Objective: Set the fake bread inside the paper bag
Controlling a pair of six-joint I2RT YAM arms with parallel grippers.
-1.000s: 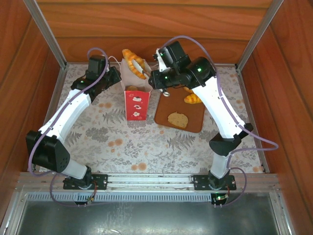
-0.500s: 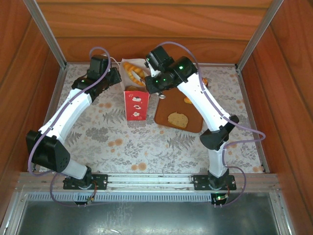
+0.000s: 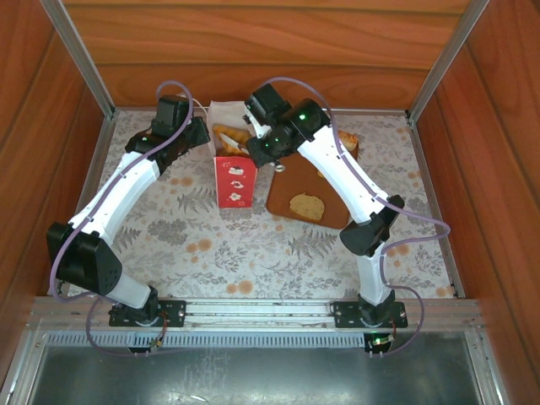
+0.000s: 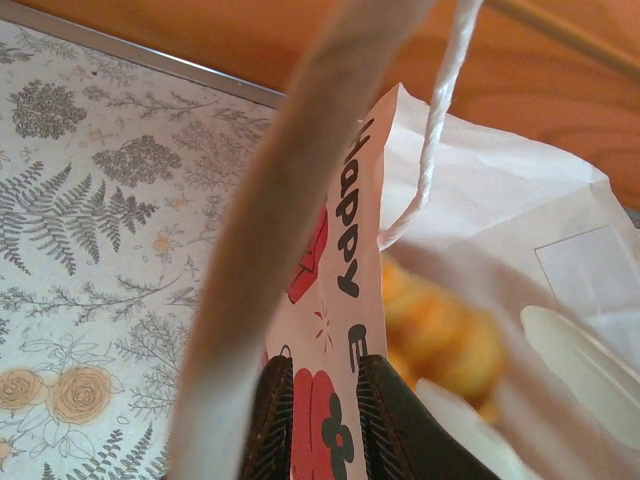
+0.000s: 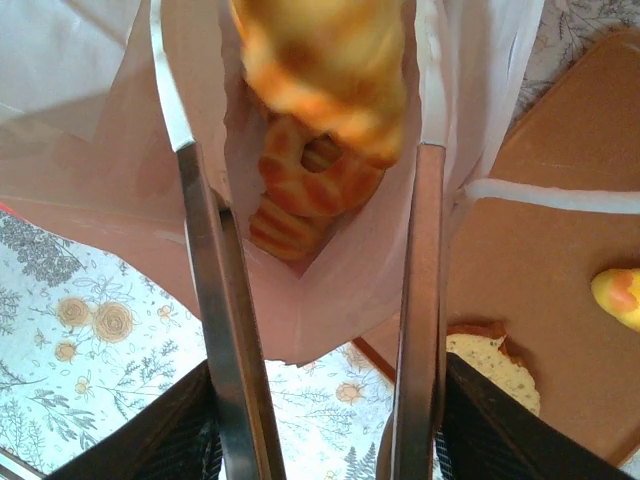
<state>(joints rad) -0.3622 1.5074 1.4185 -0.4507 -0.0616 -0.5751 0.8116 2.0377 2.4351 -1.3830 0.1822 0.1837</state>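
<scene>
Fig.: R claw (image 5: 298, 100) spread over paper bag (image 5: 330, 290) mouth, croissant (image 5: 330, 60) btwn tips, straight above bag interior; L claw (image 4: 322, 415) pinching bag wall.

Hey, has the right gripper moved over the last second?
Yes. In the top view the right gripper has moved lower over the open paper bag.
</scene>
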